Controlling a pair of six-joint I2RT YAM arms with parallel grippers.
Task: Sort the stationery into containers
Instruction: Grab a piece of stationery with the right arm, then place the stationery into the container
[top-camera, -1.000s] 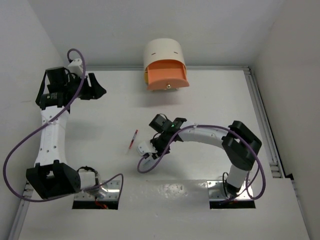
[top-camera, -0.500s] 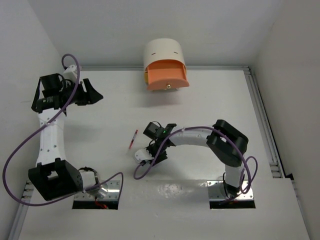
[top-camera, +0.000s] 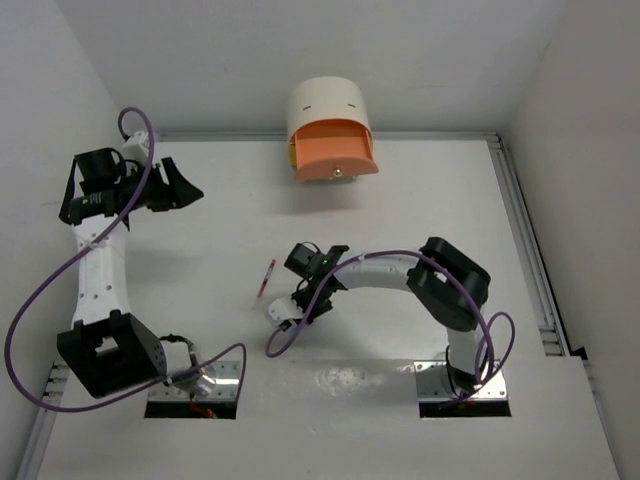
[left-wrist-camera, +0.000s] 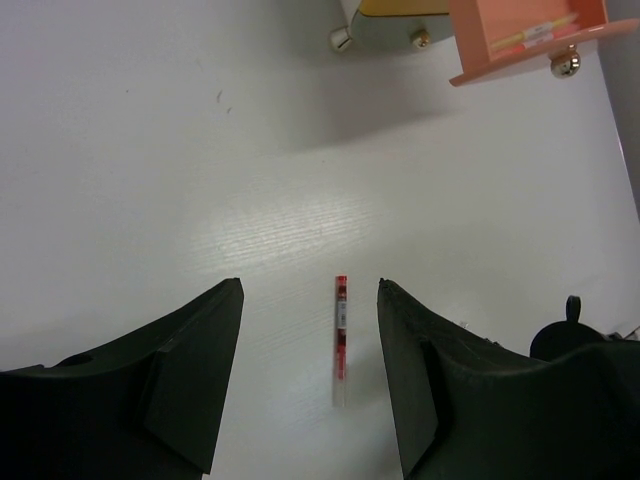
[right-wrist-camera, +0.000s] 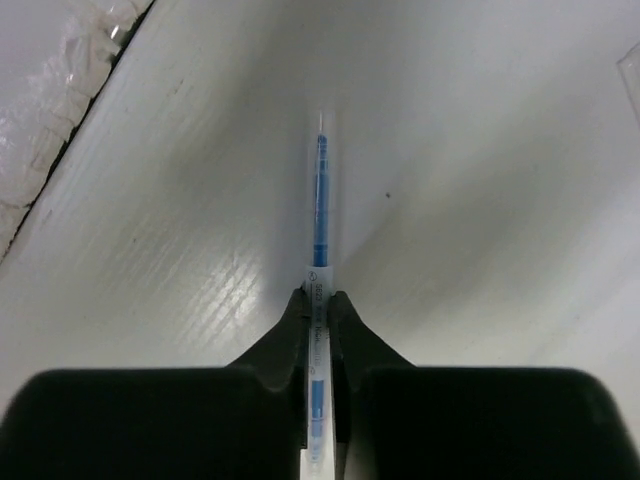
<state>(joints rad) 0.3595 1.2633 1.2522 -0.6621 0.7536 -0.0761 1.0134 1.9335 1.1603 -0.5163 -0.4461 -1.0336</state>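
Blue pen (right-wrist-camera: 319, 190), tiny print illegible

Drawer box (top-camera: 328, 105) stands at the far edge of the table (top-camera: 430, 200), about midway across, with one drawer (top-camera: 335, 152) pulled out toward the arms and a thin stick (left-wrist-camera: 535, 30) lying in it. A loose pen (top-camera: 265, 280) lies mid-table, in front of the box and slightly left. Just right of it and nearer the bases sits the right gripper (top-camera: 288, 308), low over the table, a second pen (right-wrist-camera: 320, 200) clamped between its fingers and jutting out ahead. The left gripper (top-camera: 185, 185) hangs far left, well apart from box and loose pen.
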